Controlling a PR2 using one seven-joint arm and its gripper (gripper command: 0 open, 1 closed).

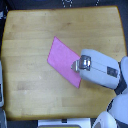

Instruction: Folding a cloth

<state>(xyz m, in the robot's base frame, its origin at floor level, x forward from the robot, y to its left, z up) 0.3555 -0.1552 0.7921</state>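
Observation:
The pink-magenta cloth [62, 57] lies flat on the wooden tabletop [30, 45], a tilted rectangle near the middle. My gripper [76, 65] reaches in from the exterior view's right and sits over the cloth's lower right part, near its right edge. The white arm body [100, 70] hides part of that edge. The fingertips are small and blurred, so I cannot tell whether they are open or shut, or whether they hold the fabric.
The tabletop's edges show on all sides. Dark floor lies beyond the far edge. White robot parts [117, 112] fill the lower right corner, and a pale object [1, 85] sits at the left edge.

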